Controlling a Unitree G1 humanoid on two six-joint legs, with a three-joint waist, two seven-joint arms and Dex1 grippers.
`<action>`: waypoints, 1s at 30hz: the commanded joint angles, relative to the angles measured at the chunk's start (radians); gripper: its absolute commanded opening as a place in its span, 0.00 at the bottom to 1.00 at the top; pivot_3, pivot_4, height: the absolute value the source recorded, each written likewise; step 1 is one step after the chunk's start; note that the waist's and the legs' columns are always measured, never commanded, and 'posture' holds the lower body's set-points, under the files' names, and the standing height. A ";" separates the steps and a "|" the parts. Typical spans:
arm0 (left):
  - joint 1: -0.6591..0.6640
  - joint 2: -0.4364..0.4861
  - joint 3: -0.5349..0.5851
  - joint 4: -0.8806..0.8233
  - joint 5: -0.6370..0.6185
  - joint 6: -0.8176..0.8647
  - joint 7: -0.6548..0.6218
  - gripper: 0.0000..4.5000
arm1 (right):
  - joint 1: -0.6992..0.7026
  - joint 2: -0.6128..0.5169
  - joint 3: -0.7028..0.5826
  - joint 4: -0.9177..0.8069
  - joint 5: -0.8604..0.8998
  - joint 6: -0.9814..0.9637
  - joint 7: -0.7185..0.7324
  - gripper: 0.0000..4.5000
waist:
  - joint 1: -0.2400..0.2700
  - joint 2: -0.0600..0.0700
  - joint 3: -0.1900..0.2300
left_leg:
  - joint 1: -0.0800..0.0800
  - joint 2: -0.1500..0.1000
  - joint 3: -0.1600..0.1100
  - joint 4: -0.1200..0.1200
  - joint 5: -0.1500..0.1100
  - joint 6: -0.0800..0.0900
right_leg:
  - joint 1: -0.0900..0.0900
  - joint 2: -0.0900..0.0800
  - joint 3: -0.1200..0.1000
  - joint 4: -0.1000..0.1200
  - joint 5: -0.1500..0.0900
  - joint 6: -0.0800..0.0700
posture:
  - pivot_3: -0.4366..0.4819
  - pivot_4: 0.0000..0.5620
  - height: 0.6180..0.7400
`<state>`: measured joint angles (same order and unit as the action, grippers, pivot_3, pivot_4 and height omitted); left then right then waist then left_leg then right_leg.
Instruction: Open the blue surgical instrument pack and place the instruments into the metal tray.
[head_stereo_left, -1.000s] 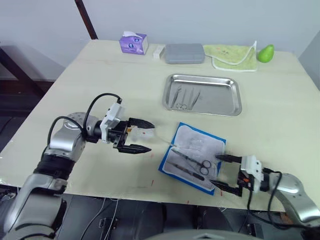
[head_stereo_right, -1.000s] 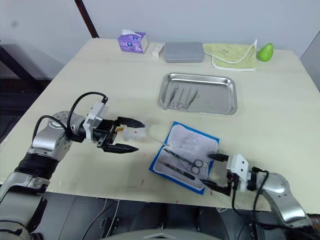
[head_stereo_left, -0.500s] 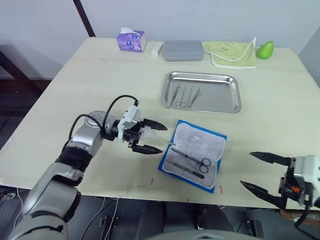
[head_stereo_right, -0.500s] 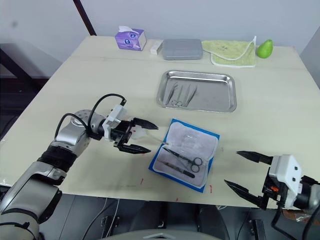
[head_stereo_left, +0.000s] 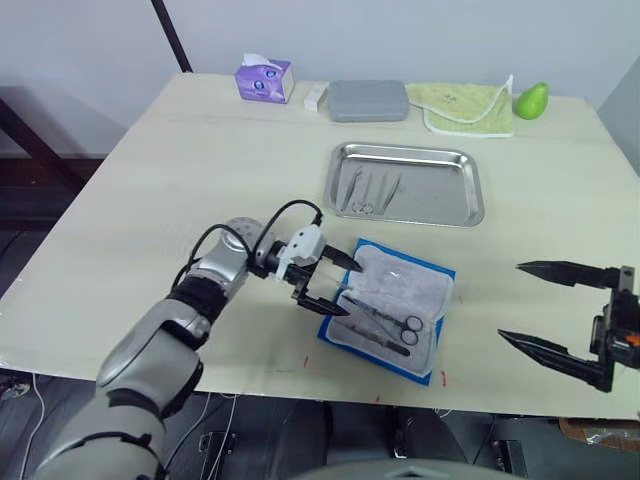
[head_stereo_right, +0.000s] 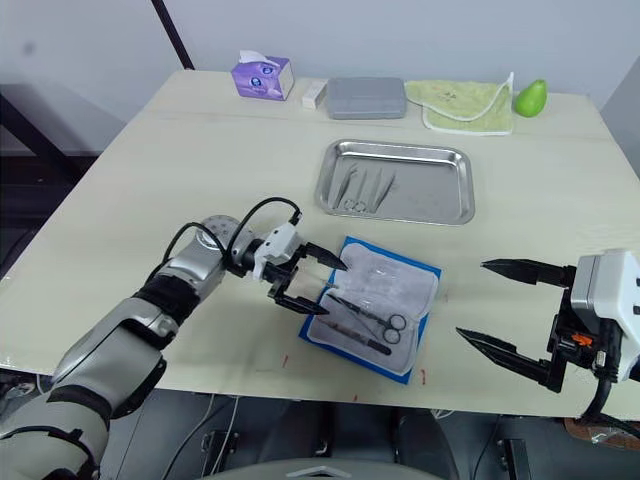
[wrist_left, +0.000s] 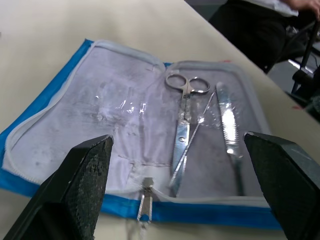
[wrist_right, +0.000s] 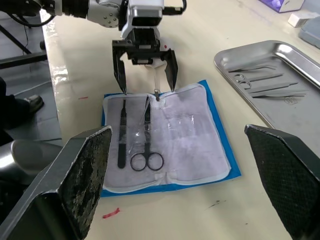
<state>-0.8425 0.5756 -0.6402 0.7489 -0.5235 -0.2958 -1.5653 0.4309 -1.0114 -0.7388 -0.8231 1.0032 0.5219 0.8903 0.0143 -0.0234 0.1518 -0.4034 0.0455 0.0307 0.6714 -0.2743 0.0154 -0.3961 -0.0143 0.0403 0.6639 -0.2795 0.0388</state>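
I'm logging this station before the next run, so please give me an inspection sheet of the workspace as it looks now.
Surface: pale table, small red marks near its front edge.
Job's things: blue surgical instrument pack lies open, lining up; scissors and a second tool rest on it. Metal tray already holds a few instruments.
Clutter: along the far edge, purple tissue box, small white box, grey case, green cloth, green pear-shaped item.
Hands: left hand open at the pack's near-left edge; right hand open, off to the pack's right.
Cables: black cable loops at the left wrist.
Surroundings: grey wall, dark pole behind the table.
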 joint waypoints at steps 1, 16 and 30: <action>-0.022 -0.023 -0.014 0.051 0.031 -0.067 -0.049 0.98 | -0.023 0.002 0.021 -0.017 0.008 0.016 -0.001 1.00 | 0.000 0.000 0.000 | 0.000 0.000 0.000 0.000 0.000 0.001 | 0.000 0.000 0.000 0.000 0.000 0.000 | 0.48 0.27 0.97; 0.073 -0.115 0.079 0.127 0.175 -0.151 -0.049 0.98 | -0.053 0.062 0.143 -0.068 -0.053 0.010 -0.017 1.00 | 0.000 0.001 -0.001 | 0.001 -0.001 -0.002 0.003 -0.001 0.001 | 0.001 -0.001 0.000 0.003 0.000 0.001 | 0.48 0.27 0.97; 0.214 -0.138 0.200 0.058 0.277 -0.147 -0.048 0.98 | -0.074 0.103 0.264 -0.085 -0.151 0.006 -0.057 1.00 | -0.002 0.006 -0.005 | 0.005 -0.001 -0.001 0.008 -0.001 0.001 | 0.002 -0.001 0.002 0.013 0.000 0.001 | 0.48 0.27 0.97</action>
<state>-0.6675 0.4448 -0.4103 0.7670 -0.3157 -0.4330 -1.5662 0.3683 -0.9167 -0.4900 -0.8855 0.8673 0.5409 0.8544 0.0124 -0.0179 0.1472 -0.3981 0.0443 0.0303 0.6802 -0.2751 0.0168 -0.3940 -0.0149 0.0421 0.6772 -0.2793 0.0395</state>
